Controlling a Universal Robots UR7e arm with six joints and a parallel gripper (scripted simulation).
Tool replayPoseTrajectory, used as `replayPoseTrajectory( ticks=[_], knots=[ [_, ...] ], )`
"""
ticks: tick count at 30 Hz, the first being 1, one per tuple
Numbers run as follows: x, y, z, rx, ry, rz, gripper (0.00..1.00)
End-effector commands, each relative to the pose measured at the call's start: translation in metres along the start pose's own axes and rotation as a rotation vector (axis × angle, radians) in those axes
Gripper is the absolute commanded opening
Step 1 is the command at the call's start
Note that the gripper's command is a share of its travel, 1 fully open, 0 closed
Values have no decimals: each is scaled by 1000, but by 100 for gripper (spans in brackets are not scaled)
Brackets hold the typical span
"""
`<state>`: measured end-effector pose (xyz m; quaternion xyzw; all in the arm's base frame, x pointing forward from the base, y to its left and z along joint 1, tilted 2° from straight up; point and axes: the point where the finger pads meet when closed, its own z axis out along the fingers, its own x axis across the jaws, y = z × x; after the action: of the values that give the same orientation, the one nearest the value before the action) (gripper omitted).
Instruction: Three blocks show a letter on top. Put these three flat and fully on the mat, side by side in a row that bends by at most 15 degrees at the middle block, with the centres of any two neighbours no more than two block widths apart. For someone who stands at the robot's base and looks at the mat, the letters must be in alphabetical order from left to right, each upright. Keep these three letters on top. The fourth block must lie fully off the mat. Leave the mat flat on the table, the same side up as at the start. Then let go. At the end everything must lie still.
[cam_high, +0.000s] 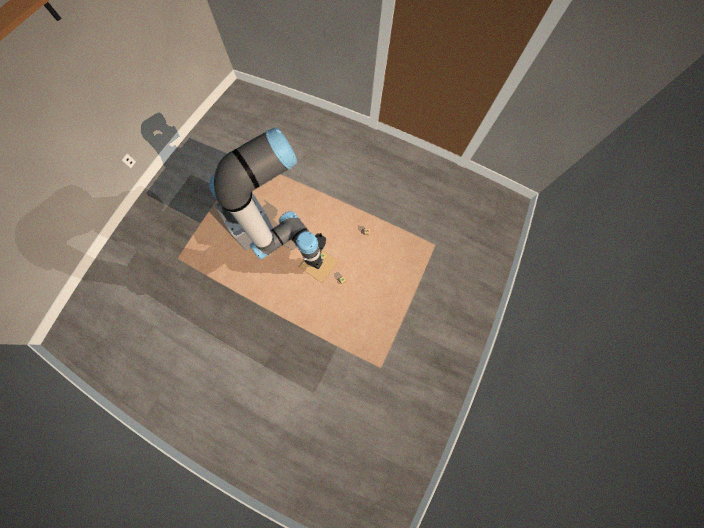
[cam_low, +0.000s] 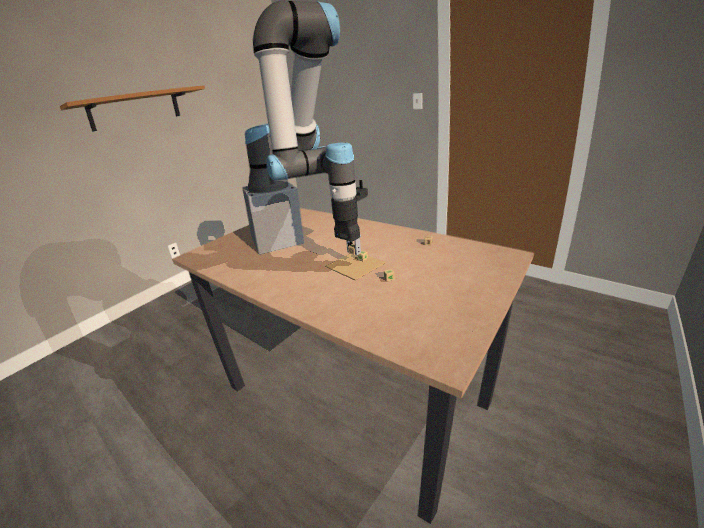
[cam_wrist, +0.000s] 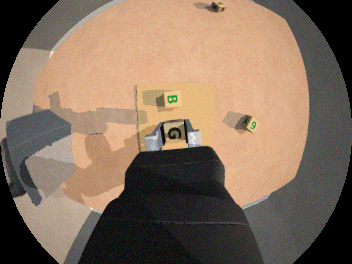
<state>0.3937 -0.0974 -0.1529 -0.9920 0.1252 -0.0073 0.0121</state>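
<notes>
My gripper (cam_low: 354, 250) (cam_wrist: 175, 128) is shut on the black G block (cam_wrist: 174, 132), low over the mat (cam_high: 322, 277) (cam_low: 355, 274) (cam_wrist: 200, 100); whether the block touches the mat is unclear. The green B block (cam_high: 322, 256) (cam_low: 362, 256) (cam_wrist: 172, 99) lies flat on the mat, beside the held block and apart from it, to its left as seen from the base. A block with a green 9- or 6-like mark (cam_high: 342, 280) (cam_low: 388, 275) (cam_wrist: 250, 124) lies off the mat, beyond its far side. Another block (cam_high: 366, 231) (cam_low: 428, 241) (cam_wrist: 218, 6) lies farther off; its top is unreadable.
The wooden table (cam_high: 375, 306) (cam_low: 443, 318) (cam_wrist: 260, 65) carries the mat and the robot's grey base block (cam_low: 275, 224) (cam_wrist: 47, 155). The arm's shadow falls across the table and part of the mat. The B block stands close to the fingers.
</notes>
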Motion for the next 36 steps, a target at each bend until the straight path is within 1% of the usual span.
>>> replayPoseTrajectory(
  ticks=[1,2,8,12,36],
  knots=[
    [0,0,15,0,1,0,49],
    [0,0,15,0,1,0,49],
    [0,0,31,0,1,0,49],
    [0,0,35,0,1,0,49],
    [0,0,37,0,1,0,49]
  ],
)
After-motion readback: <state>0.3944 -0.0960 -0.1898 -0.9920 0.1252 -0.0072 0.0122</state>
